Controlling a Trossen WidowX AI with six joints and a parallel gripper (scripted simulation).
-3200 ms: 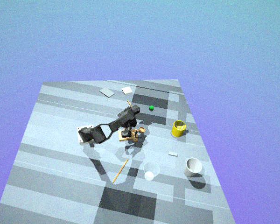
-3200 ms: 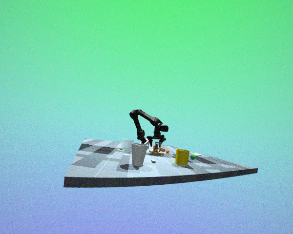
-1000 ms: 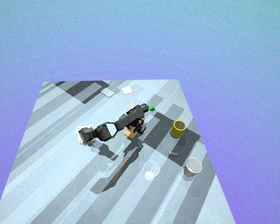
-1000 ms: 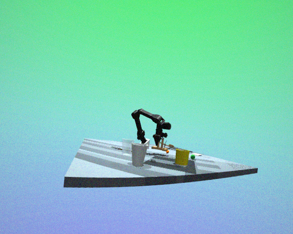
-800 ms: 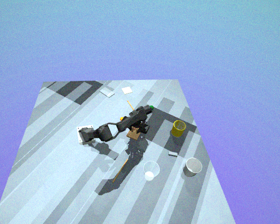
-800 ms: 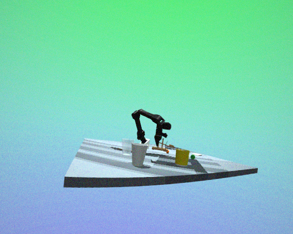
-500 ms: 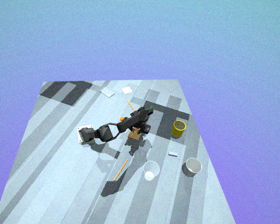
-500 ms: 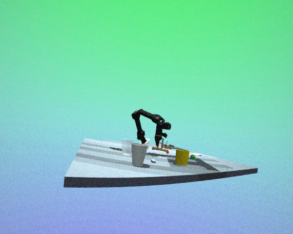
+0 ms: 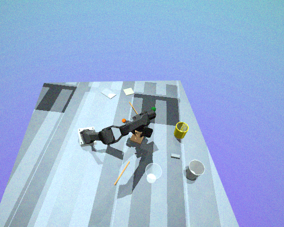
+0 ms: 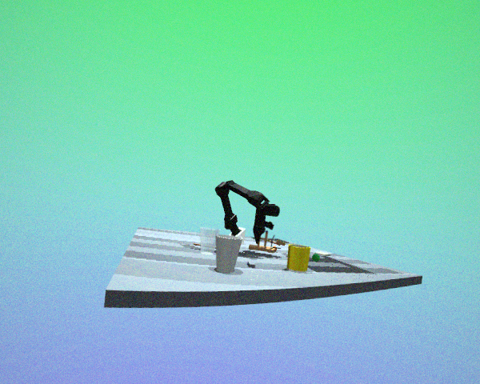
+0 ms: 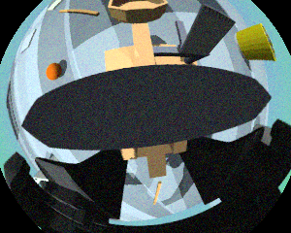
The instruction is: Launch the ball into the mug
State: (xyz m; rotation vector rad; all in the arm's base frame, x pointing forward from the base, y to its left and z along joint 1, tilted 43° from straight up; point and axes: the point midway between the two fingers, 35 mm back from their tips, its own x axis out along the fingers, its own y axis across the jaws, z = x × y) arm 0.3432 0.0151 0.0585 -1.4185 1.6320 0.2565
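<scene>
The wooden catapult point(image 9: 137, 139) point(image 10: 262, 248) point(image 11: 142, 39) is under the arm, largely covered by it in the top view. My gripper point(image 10: 258, 242) is down at the catapult and not closed on its wooden body; the fingertips are hidden in the wrist view. The catapult's cup point(image 11: 138, 16) shows at the top of the wrist view, with no ball visible in it. An orange ball point(image 9: 123, 120) point(image 11: 53, 71) lies on the table beside the arm. A green ball point(image 9: 153, 109) point(image 10: 315, 257) lies beyond the wrist. The yellow mug point(image 9: 180, 133) point(image 10: 298, 258) point(image 11: 254, 43) stands upright, apart from the catapult.
A clear cup point(image 9: 151, 178) point(image 10: 208, 240) and a grey cup point(image 9: 193, 172) point(image 10: 226, 254) stand on the mug's side of the table. A small grey block point(image 9: 175, 156) point(image 10: 250, 264) lies between mug and cups. A thin stick point(image 9: 122, 172) and two flat tiles point(image 9: 109, 94) point(image 9: 128, 91) lie farther out.
</scene>
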